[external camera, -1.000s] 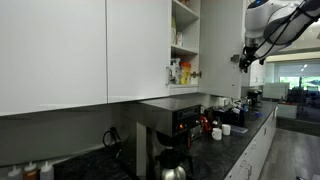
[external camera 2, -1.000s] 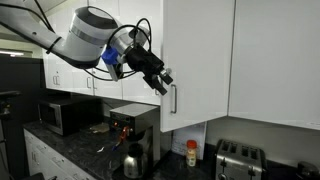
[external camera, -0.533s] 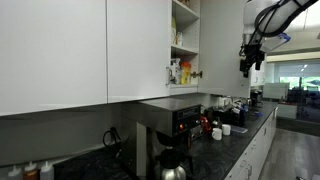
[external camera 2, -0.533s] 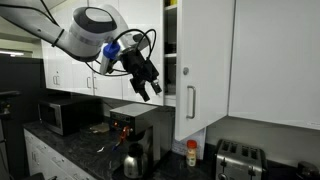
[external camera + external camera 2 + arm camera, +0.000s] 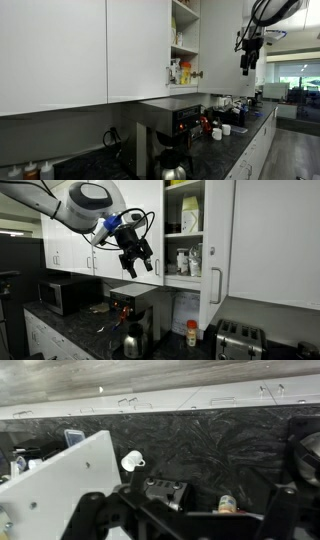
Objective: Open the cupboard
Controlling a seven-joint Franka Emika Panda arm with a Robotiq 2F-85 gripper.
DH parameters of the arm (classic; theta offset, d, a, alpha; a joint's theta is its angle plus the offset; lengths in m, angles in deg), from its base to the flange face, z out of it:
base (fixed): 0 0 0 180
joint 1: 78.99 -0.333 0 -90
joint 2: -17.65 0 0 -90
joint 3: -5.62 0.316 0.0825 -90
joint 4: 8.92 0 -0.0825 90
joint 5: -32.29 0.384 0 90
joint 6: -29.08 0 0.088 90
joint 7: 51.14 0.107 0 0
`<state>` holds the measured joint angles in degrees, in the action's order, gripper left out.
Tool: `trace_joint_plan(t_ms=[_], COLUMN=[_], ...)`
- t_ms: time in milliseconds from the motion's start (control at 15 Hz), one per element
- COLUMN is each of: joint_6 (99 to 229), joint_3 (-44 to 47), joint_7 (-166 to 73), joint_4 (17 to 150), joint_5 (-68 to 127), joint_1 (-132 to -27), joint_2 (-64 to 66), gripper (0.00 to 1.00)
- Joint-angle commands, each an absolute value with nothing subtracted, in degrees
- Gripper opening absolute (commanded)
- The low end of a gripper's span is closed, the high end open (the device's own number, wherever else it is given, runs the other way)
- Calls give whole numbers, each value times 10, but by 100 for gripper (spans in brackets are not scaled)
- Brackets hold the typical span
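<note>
The cupboard (image 5: 186, 240) stands open in both exterior views, its white door (image 5: 222, 250) swung wide with the slim silver handle (image 5: 211, 283) facing out. Inner shelves hold small yellow and orange containers (image 5: 189, 220); they also show in an exterior view (image 5: 181, 71). My gripper (image 5: 135, 266) hangs open and empty, away from the door and handle, fingers pointing down. It also shows in an exterior view (image 5: 247, 63). In the wrist view the spread fingers (image 5: 190, 525) frame the counter below, with a white door panel (image 5: 60, 485) at the left.
Below on the dark counter (image 5: 80, 330) stand a coffee machine (image 5: 132, 305), a microwave (image 5: 60, 295), a toaster (image 5: 237, 338) and a yellow bottle (image 5: 192, 333). Neighbouring white doors (image 5: 275, 240) flank the cupboard. The wrist view shows a white mug (image 5: 132, 459) and a toaster (image 5: 165, 491).
The cupboard door has swung from partly open to wide open. My gripper has moved away from the door and a little down.
</note>
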<state>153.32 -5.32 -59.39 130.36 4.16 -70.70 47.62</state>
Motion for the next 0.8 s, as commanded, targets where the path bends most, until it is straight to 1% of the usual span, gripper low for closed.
trace_joint_plan(t_ms=[0, 333, 733], joint_6=[1544, 1488, 1432], joint_3=[-77, -87, -74], joint_7=[-693, -757, -740], joint_4=[1297, 1265, 1239], joint_5=[132, 255, 294], joint_1=[-740, -772, -771], joint_2=[489, 478, 465], gripper=[100, 100, 100])
